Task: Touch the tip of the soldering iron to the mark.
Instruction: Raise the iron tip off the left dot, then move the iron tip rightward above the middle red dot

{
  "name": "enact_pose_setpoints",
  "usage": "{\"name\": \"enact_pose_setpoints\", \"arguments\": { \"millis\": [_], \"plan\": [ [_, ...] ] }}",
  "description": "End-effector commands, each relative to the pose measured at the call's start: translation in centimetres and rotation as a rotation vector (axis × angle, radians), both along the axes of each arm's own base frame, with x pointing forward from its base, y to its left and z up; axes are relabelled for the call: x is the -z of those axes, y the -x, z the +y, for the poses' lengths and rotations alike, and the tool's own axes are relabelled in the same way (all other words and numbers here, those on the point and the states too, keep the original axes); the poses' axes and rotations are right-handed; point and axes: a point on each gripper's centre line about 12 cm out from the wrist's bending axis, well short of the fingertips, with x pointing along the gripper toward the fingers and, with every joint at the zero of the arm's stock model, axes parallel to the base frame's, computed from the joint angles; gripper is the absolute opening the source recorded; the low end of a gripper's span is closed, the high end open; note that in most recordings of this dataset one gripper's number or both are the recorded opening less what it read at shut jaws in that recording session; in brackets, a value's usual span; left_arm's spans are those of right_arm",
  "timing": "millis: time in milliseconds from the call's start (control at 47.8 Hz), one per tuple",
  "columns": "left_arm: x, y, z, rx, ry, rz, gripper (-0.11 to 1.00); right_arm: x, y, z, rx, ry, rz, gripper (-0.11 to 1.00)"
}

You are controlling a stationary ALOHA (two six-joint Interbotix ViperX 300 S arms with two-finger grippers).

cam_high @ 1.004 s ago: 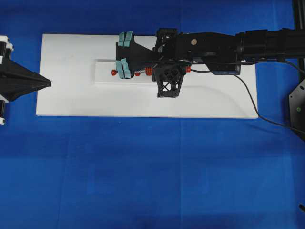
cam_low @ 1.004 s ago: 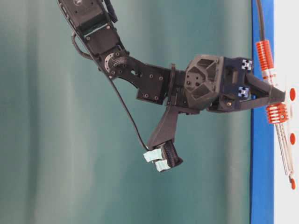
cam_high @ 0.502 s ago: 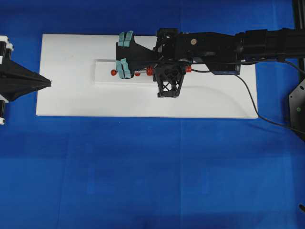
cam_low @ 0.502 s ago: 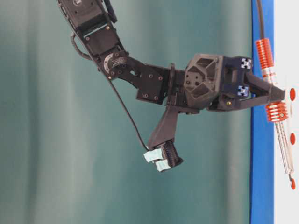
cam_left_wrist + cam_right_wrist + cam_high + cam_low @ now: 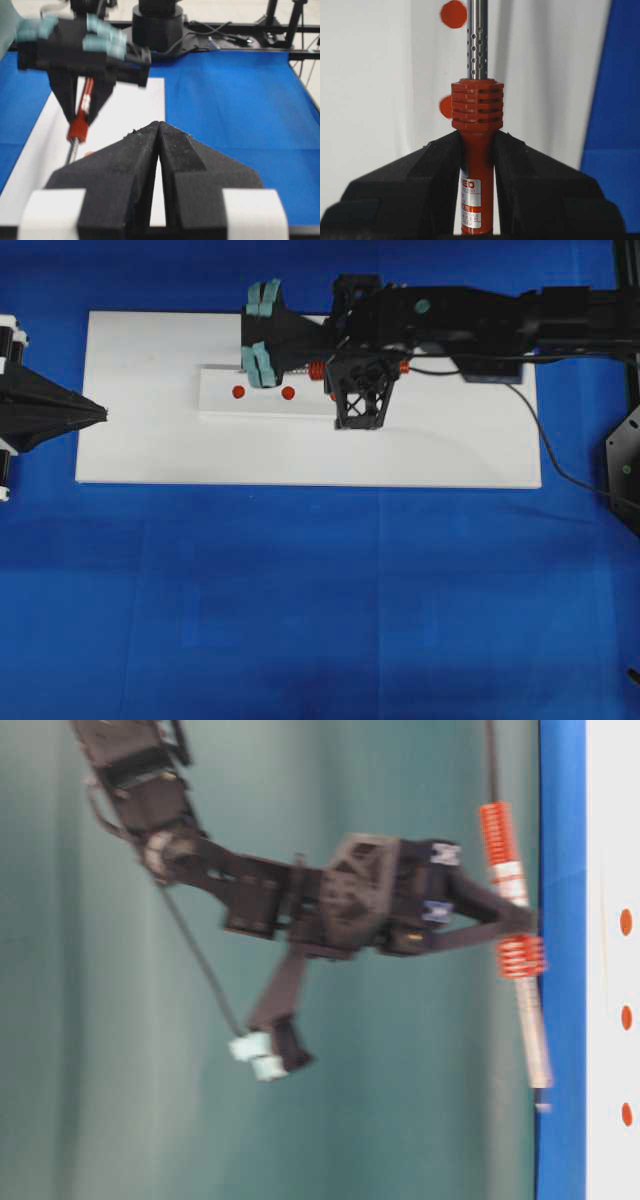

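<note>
- The right gripper (image 5: 476,145) has its black jaws clenched on the red-orange handle of the slim, silver-shafted soldering iron (image 5: 477,115).
- The iron's thin dark tip (image 5: 541,1105) hangs clear of the white board (image 5: 150,455) — its red dot marks (image 5: 238,392) lie apart from it.
- The left gripper (image 5: 156,131) — jaws pressed together, grasping nothing — sits at the board's left edge over the blue counter (image 5: 300,600).

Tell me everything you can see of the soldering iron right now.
The soldering iron has a red-orange ribbed handle with a white label, a perforated silver shaft and a black cord. The right gripper clamps its handle just behind the ribs. In the blurred table-level view it hangs clear of the white board, its tip touching nothing.
</note>
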Motion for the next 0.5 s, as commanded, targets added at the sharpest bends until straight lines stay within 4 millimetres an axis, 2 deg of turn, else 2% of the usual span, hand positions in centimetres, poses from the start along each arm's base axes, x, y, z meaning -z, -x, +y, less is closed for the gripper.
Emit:
{"name": "enact_pose_setpoints", "arguments": {
  "millis": [0,105,167,481],
  "plan": [
    [-0.4,-0.1,0.0,0.000,-0.003,-0.011,0.00,-4.1,0.4,-0.2,0.004,0.030,-0.080,0.06],
    [-0.4,-0.1,0.0,0.000,-0.003,-0.011,0.00,-5.8,0.9,-0.3,0.007,0.047,-0.090,0.06],
    [-0.4,-0.1,0.0,0.000,-0.003,-0.011,0.00,-6.1,1.0,-0.3,0.008,0.050,-0.091,0.06],
    [-0.4,-0.1,0.0,0.001,-0.004,-0.011,0.00,-6.0,1.1,-0.2,0.008,0.049,-0.085,0.06]
  ]
}}
